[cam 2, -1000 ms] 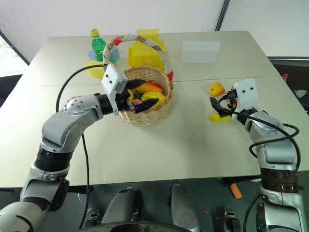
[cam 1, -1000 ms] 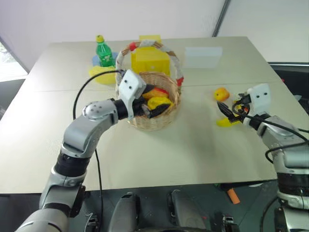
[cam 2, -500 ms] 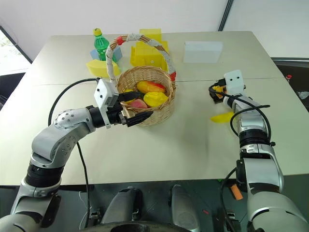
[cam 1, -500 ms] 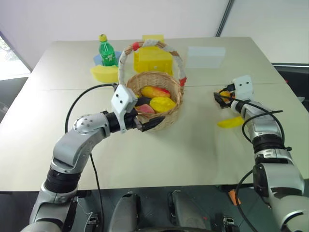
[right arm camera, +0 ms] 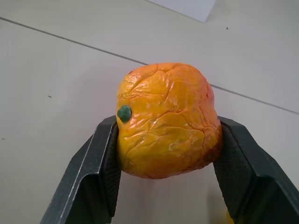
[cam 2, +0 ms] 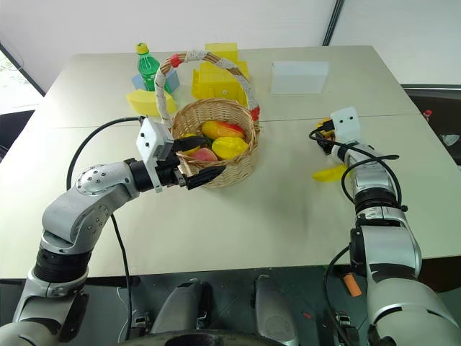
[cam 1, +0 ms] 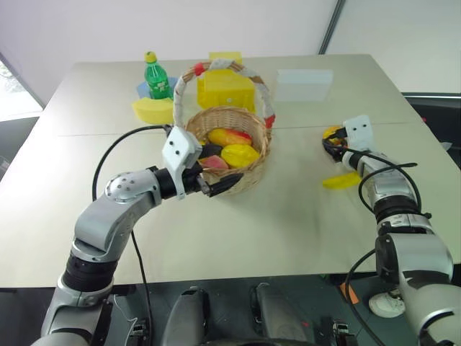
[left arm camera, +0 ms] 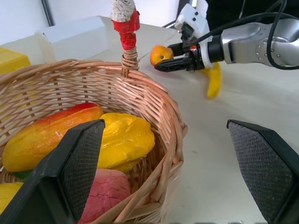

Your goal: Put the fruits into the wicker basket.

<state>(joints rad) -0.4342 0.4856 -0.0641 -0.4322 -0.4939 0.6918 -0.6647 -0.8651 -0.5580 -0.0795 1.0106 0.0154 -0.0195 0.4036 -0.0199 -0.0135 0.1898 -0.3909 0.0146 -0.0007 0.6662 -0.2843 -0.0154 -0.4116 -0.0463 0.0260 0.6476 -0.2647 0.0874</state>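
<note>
Resting on a beige table (cam 1: 302, 216), right pincer (right arm camera: 163, 154) pinches orange fruit (right arm camera: 166, 119) (left pincer (left arm camera: 163, 172) spread).

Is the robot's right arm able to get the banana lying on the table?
Probably not right now: the right end effector is busy, clamped on the orange fruit. The banana lies uncovered on the table just beside it, so reaching it looks easy afterwards.

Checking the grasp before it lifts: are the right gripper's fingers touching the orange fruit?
Touching. In the right wrist view both fingers press against the sides of the orange fruit, with no gap visible.
</note>
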